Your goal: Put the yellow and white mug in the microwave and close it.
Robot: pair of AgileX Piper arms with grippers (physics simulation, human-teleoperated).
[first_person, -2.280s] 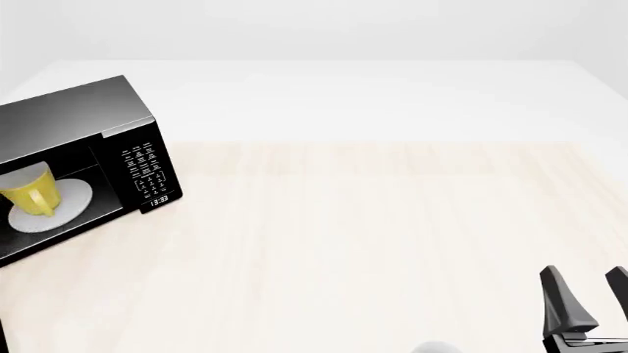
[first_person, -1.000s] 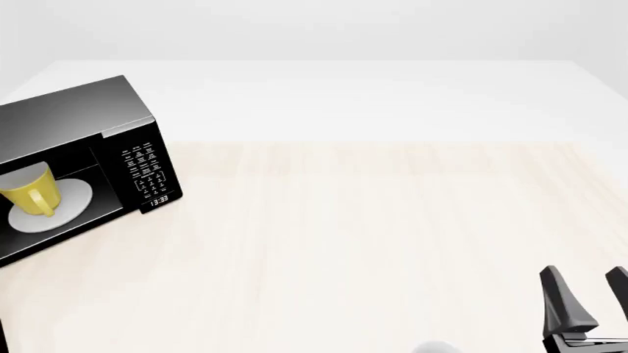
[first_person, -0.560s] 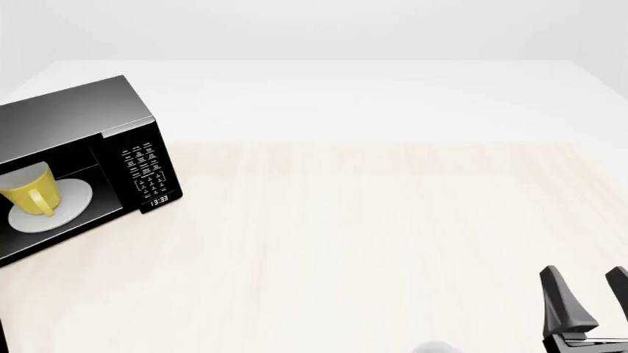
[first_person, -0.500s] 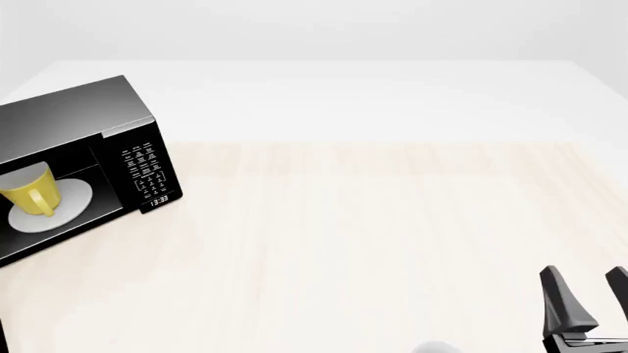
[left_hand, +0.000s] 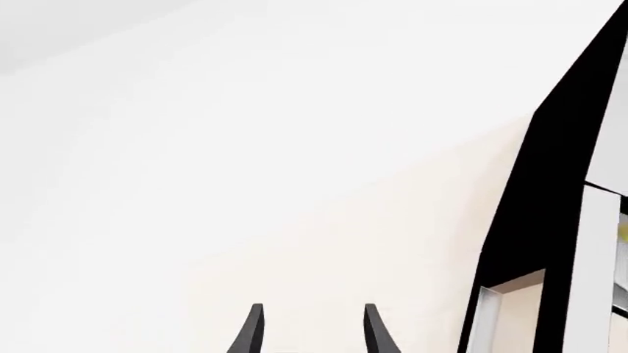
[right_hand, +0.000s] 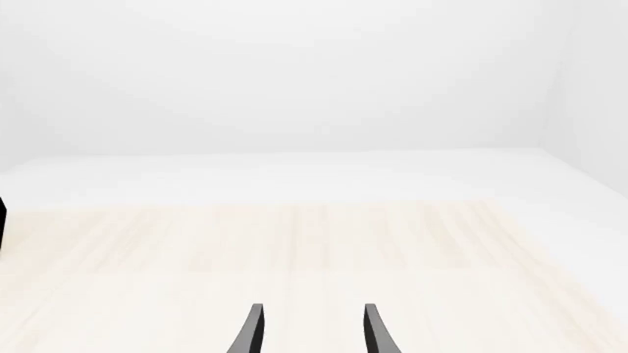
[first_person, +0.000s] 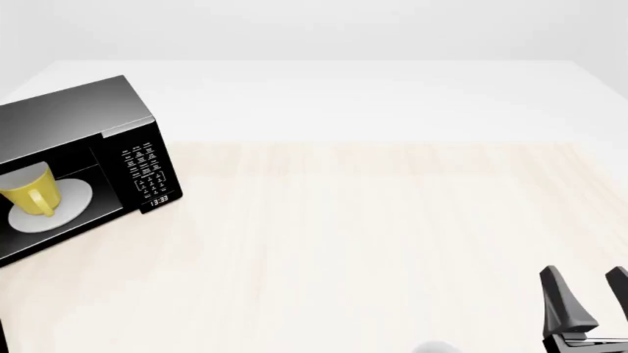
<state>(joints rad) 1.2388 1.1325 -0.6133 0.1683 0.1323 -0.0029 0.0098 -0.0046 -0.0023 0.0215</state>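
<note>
Sitting at the left edge of the table [first_person: 373, 243], the microwave [first_person: 88, 125] is a black box angled so its keypad [first_person: 145, 170] and small clock [first_person: 159, 199] face toward the middle of the pale wooden surface. Its cavity shows open in the front view, and inside it the yellow and white mug [first_person: 29, 190] stands upright on the round white turntable plate [first_person: 73, 202], its loop handle turned toward the near side. In the left wrist view a tall black panel with a pale edge, probably the microwave's door [left_hand: 549, 220], stands just beside the left gripper [left_hand: 310, 331]; that gripper's two dark fingertips are spread apart with nothing between them. The middle of the table is plain light wood, with a white band along the far edge. At the near right corner the right gripper [first_person: 589, 305] rises into the front view, fingers pointing up and parted, holding nothing; its wrist view shows the same gap between the tips above bare wood.
</note>
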